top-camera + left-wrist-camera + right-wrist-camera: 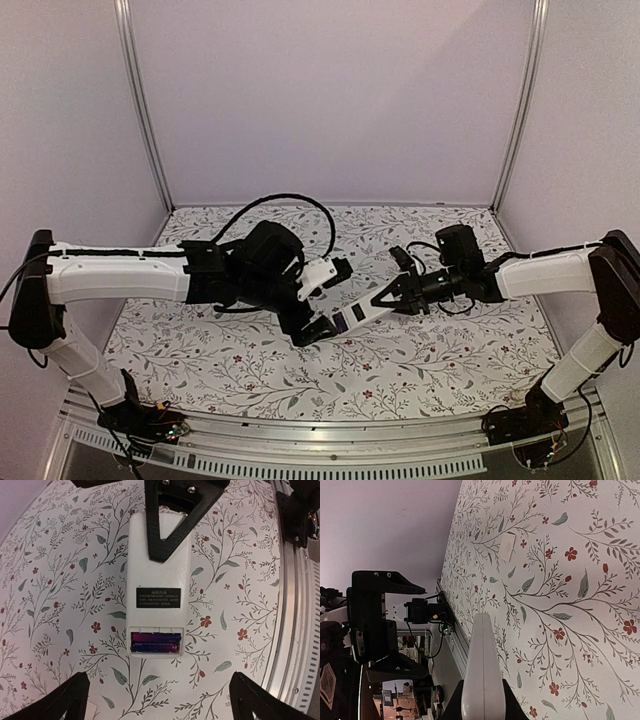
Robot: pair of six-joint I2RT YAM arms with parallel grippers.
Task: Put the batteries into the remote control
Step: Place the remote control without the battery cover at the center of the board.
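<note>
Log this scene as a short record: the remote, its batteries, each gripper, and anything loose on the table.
remote control: white back up, gripped at one end
battery compartment: uncovered
batteries: two, side by side in the recess
right gripper: shut on the remote control
left gripper: open, holding nothing, at the remote's free end
white piece: small flat rectangle lying on the floral cloth, possibly the cover
</note>
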